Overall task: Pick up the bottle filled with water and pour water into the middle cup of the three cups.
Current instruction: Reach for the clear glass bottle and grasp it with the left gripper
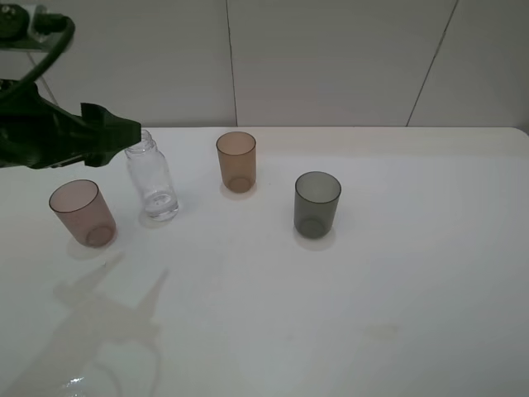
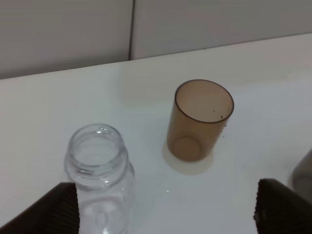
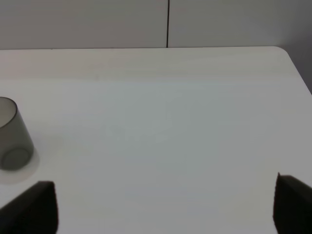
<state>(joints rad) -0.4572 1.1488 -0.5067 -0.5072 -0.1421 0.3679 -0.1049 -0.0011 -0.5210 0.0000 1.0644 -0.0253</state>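
Left wrist view gives me only the two ribbed tips of the left gripper (image 2: 163, 214), cut off at the frame edge and standing wide apart, clamped on nothing. The bottle (image 2: 100, 165) stands upright and capless, seen inside that gap just beside one finger (image 2: 48, 212), which hides part of its side. I cannot tell whether they touch, and I cannot make out a water level. The amber cup (image 2: 200, 122) stands upright beyond the tips, apart from the bottle. The grey cup (image 2: 304, 175) is a sliver at the edge. From the high camera the gripper's tip overlaps the bottle's neck, and the pinkish cup (image 1: 83, 212) stands near the bottle on the white table (image 1: 397, 289). The right gripper (image 3: 163, 207) shows two dark tips, spread apart.
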